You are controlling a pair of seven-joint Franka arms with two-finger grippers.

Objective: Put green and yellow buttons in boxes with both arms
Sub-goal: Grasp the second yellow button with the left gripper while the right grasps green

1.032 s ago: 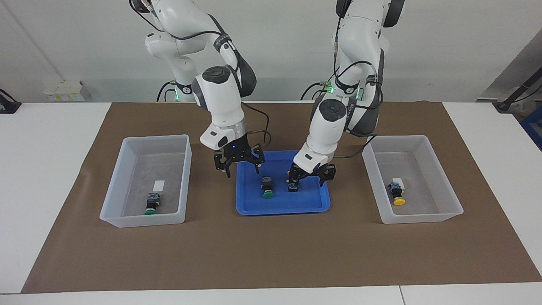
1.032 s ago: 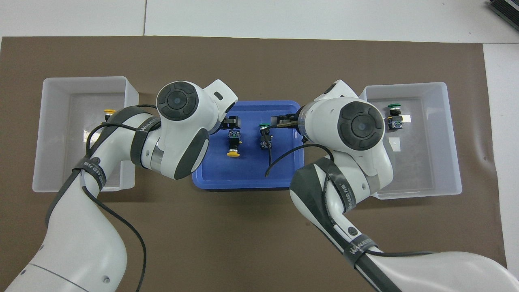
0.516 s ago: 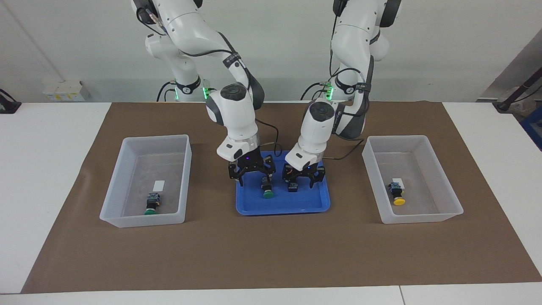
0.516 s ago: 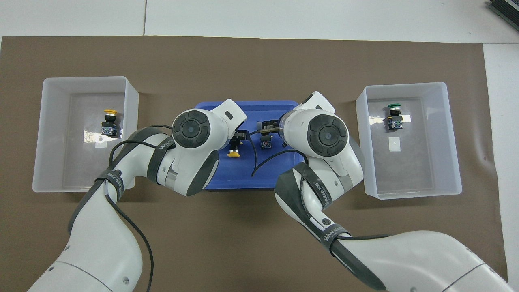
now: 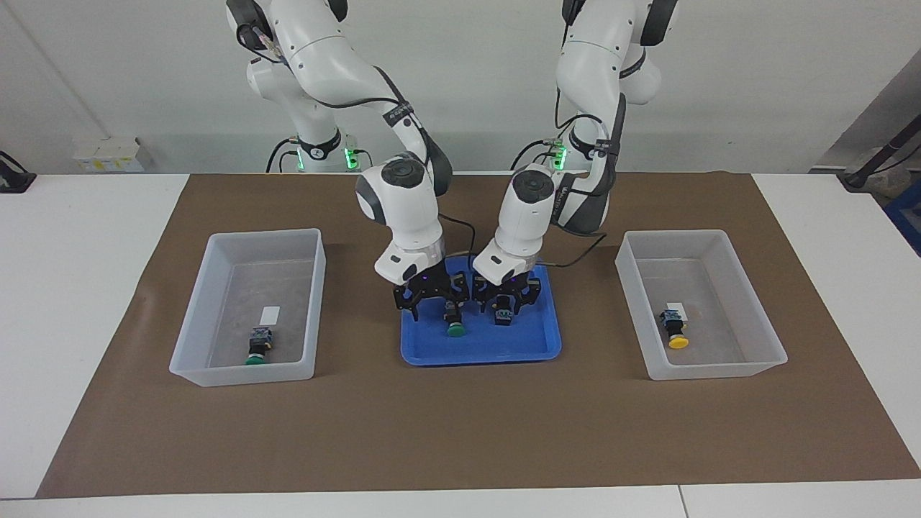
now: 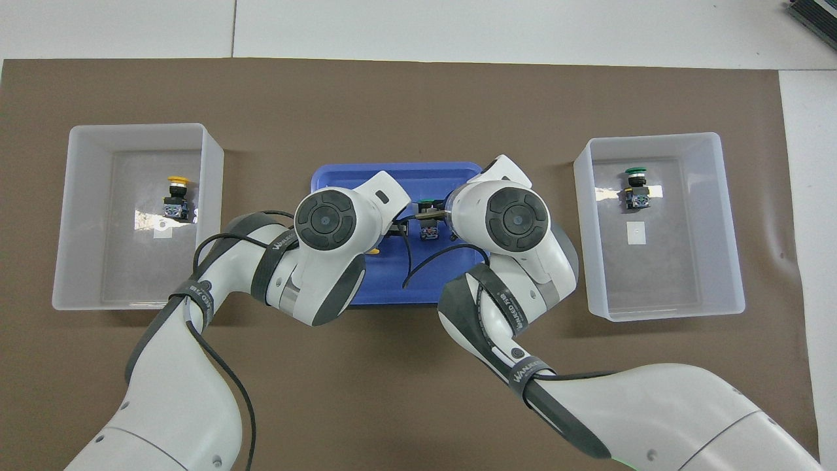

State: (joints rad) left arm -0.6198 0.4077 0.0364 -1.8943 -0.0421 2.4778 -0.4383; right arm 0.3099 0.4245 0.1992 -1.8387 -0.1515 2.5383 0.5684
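On the blue tray [image 5: 482, 352] lie a green button [image 5: 455, 327] and a yellow button [image 5: 504, 316], the latter showing only its black body in the facing view. My right gripper [image 5: 439, 313] is open and low over the green button, a finger on either side of it. Beside it, my left gripper [image 5: 507, 311] is down at the yellow button. In the overhead view both wrists cover the grippers; the green button [image 6: 428, 226] and a sliver of the yellow cap [image 6: 374, 249] peek out.
Two boxes flank the tray on the brown mat. The box [image 5: 216, 259] toward the right arm's end holds a green button [image 5: 257, 349]. A yellow button [image 5: 675, 332] lies in the box [image 5: 763, 331] toward the left arm's end.
Both arms came down onto the tray and drew together. The right gripper moved from the tray's edge to the green button. The left gripper narrowed around the yellow button.
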